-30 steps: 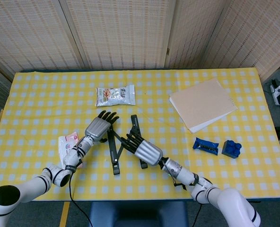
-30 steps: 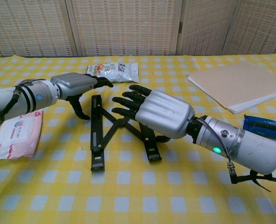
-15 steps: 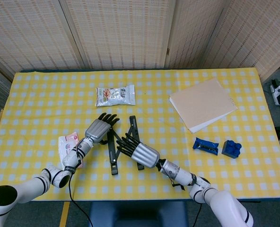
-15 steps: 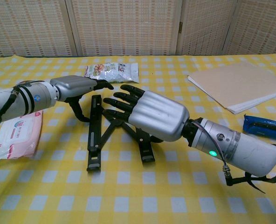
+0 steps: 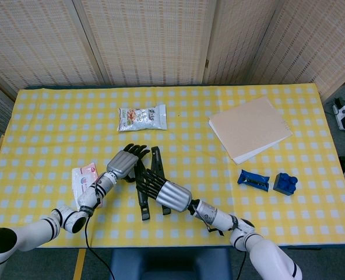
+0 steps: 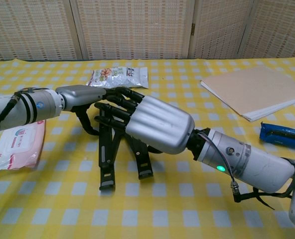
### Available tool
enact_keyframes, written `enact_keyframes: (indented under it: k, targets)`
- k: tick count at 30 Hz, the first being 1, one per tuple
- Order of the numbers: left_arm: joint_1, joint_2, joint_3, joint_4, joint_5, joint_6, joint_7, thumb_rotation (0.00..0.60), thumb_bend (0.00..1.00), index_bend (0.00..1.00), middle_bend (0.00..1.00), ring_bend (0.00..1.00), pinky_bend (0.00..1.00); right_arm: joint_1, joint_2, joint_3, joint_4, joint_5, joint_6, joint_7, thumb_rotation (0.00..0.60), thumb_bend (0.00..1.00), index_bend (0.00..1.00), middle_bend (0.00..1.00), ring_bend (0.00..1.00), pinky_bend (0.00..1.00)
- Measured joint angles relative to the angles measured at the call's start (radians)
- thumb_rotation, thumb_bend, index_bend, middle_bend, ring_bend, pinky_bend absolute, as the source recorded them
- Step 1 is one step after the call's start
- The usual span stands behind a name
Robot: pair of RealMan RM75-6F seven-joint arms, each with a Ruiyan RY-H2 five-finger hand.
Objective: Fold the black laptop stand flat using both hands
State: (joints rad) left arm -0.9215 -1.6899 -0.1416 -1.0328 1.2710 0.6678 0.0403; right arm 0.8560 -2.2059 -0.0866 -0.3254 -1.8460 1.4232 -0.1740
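Observation:
The black laptop stand (image 5: 147,185) lies on the yellow checked tablecloth, its two long bars (image 6: 106,158) close together in a narrow V. My left hand (image 5: 125,163) rests against the stand's left side, fingers stretched out over the top of the bars and thumb hooked down beside the left bar. My right hand (image 5: 166,194) reaches its outstretched fingers over the top of the bars, its thumb at the right bar's right side. In the chest view the right hand (image 6: 155,123) covers the stand's middle and the left hand (image 6: 85,95) meets its fingertips above the bars. Neither hand grips anything.
A snack bag (image 5: 142,117) lies behind the stand. A pink tissue pack (image 5: 83,178) sits under my left forearm. At the right are a beige notebook (image 5: 249,127), a blue clip (image 5: 253,179) and a blue block (image 5: 285,183).
My right hand has moved left, pushing the right bar towards the left one. The stand's wide X has narrowed to a slim V. The left hand has shifted slightly towards the table's front edge.

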Motion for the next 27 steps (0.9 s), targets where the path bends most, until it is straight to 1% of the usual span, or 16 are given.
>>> enact_keyframes:
  k: [4, 10, 14, 17, 20, 23, 26, 27]
  targets:
    - [-0.001, 0.011, 0.0, -0.022, -0.007, -0.009, -0.001, 0.6, 0.23, 0.06, 0.04, 0.0, 0.0, 0.001, -0.02, -0.009, 0.028, -0.003, 0.017, 0.008, 0.6, 0.17, 0.0, 0.0, 0.0, 0.0]
    - [-0.001, 0.023, 0.003, -0.051, -0.009, -0.007, 0.002, 0.6, 0.23, 0.06, 0.04, 0.0, 0.0, 0.001, -0.04, -0.02, 0.04, -0.002, 0.026, 0.016, 0.6, 0.17, 0.0, 0.0, 0.0, 0.0]
    - [0.003, 0.038, 0.003, -0.067, -0.01, 0.004, 0.006, 0.6, 0.23, 0.06, 0.04, 0.0, 0.0, -0.002, -0.033, -0.036, 0.037, -0.012, 0.043, 0.011, 0.6, 0.17, 0.0, 0.0, 0.0, 0.0]
    - [0.01, 0.055, -0.001, -0.077, -0.015, 0.015, 0.003, 0.6, 0.23, 0.06, 0.04, 0.0, 0.0, -0.007, -0.011, -0.048, 0.02, -0.021, 0.064, 0.001, 0.6, 0.17, 0.0, 0.0, 0.0, 0.0]
    - [0.022, 0.079, -0.005, -0.091, -0.018, 0.034, -0.003, 0.6, 0.23, 0.06, 0.04, 0.0, 0.0, -0.009, 0.023, -0.058, -0.018, -0.029, 0.082, -0.007, 0.6, 0.17, 0.0, 0.0, 0.0, 0.0]
    - [0.039, 0.11, -0.01, -0.117, -0.021, 0.057, -0.018, 0.6, 0.23, 0.06, 0.04, 0.0, 0.0, -0.001, 0.064, -0.064, -0.082, -0.033, 0.074, -0.008, 0.6, 0.17, 0.0, 0.0, 0.0, 0.0]
    - [0.059, 0.149, -0.012, -0.155, -0.016, 0.086, -0.036, 0.6, 0.23, 0.06, 0.04, 0.0, 0.0, 0.02, 0.122, -0.066, -0.193, -0.032, 0.026, -0.008, 0.6, 0.17, 0.0, 0.0, 0.0, 0.0]
    - [0.066, 0.162, -0.012, -0.168, -0.014, 0.096, -0.042, 0.6, 0.23, 0.06, 0.04, 0.0, 0.0, 0.033, 0.151, -0.065, -0.253, -0.028, -0.005, -0.012, 0.6, 0.17, 0.0, 0.0, 0.0, 0.0]
